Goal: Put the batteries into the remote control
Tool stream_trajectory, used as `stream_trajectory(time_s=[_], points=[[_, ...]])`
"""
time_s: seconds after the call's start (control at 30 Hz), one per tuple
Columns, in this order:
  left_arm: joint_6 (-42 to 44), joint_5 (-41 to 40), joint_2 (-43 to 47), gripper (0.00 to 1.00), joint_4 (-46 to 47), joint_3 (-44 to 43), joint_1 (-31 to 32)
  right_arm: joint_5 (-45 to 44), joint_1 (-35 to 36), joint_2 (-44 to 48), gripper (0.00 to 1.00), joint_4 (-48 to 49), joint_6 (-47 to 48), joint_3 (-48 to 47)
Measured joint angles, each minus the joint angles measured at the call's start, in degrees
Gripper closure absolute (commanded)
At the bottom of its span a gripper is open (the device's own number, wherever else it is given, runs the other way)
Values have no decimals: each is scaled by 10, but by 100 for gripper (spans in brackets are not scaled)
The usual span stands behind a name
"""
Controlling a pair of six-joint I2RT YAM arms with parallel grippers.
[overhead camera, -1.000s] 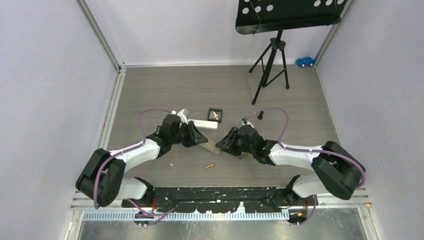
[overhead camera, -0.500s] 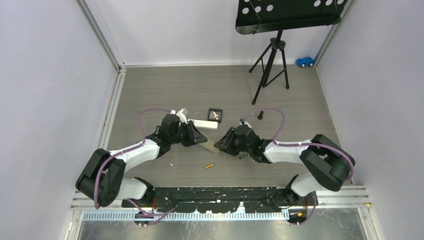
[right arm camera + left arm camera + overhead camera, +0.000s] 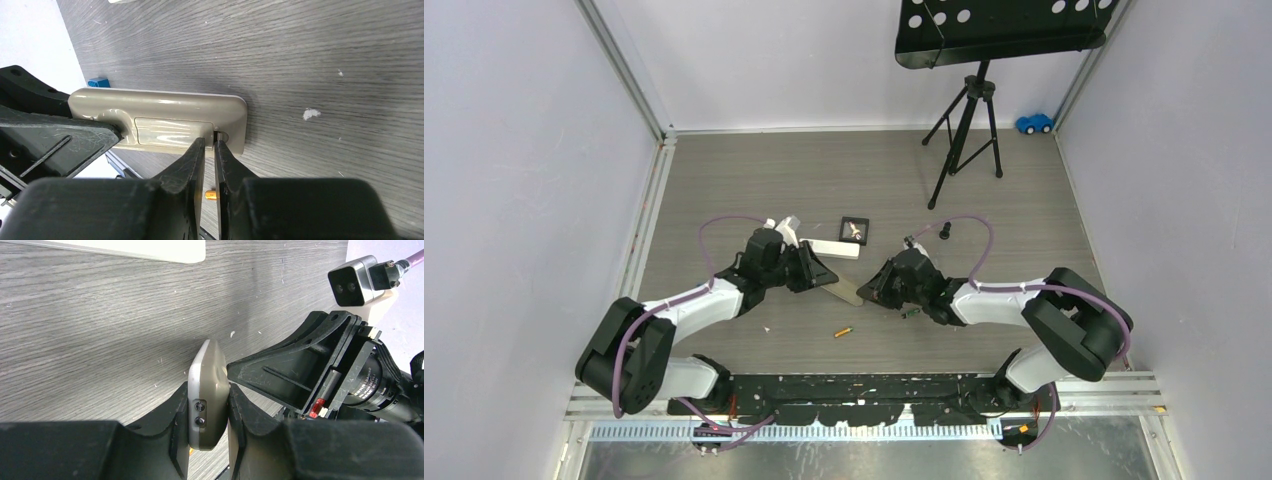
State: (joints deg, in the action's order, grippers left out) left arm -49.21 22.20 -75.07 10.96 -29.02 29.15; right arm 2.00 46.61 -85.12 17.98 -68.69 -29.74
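Left arm point(image 3: 686, 305) and right arm point(image 3: 1009, 300): white links, bulky black joints, a purple cable point(image 3: 734, 218) along each. Scratched black wedge fingers point(image 3: 187, 162). Above the lettered motor point(image 3: 372, 385) a grey two-lens camera point(image 3: 352, 285), beside it a red tab point(image 3: 314, 412)

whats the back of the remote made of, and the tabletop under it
Remote control: looks like moulded plastic, grey-beige and semi-gloss. Soft highlights run across its battery cover, and its edges are rounded.
Tabletop: a grey wood-grain surface, matte. The even, printed-looking streaks suggest laminate or vinyl rather than solid wood, though the look alone can't settle that.
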Motion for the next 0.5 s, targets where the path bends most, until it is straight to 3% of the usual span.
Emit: stream_trajectory(time_s=[0.1, 0.27, 0.5], points=[[1, 0, 0, 100, 0, 0, 0, 0, 0, 0, 83, -2, 0, -2], [2, -1, 0, 100, 0, 0, 0, 0, 0, 0, 73, -2, 0, -3], [2, -1, 0, 100, 0, 0, 0, -10, 0, 0, 74, 0, 3, -5]])
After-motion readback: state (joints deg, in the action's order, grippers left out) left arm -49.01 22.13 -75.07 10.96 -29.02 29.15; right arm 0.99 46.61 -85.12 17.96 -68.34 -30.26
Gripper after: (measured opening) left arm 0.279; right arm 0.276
